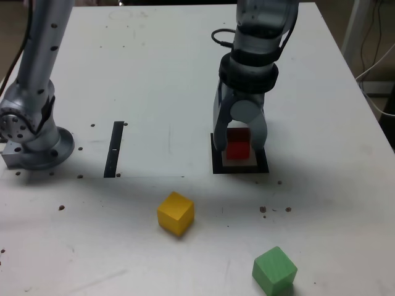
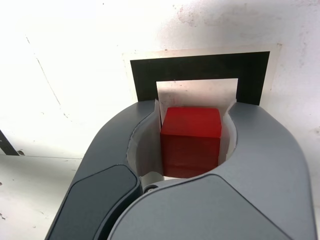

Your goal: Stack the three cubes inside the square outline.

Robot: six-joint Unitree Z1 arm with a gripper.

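The red cube (image 1: 238, 148) (image 2: 191, 142) sits inside the square outline (image 1: 242, 169) (image 2: 200, 67), on its white centre. My gripper (image 1: 239, 154) (image 2: 192, 117) reaches down over the outline, and its two jaws stand open at the red cube's opposite sides. In the wrist view space shows along both sides of the cube. The yellow cube (image 1: 176, 213) lies loose on the table in front of the outline, toward the exterior view's left. The green cube (image 1: 274, 270) lies near the table's front edge, toward the exterior view's right.
A thin black bar marking (image 1: 114, 149) lies on the white table at the exterior view's left of the outline. The arm's base (image 1: 31, 139) stands at the far left. Cables hang off the table's right side.
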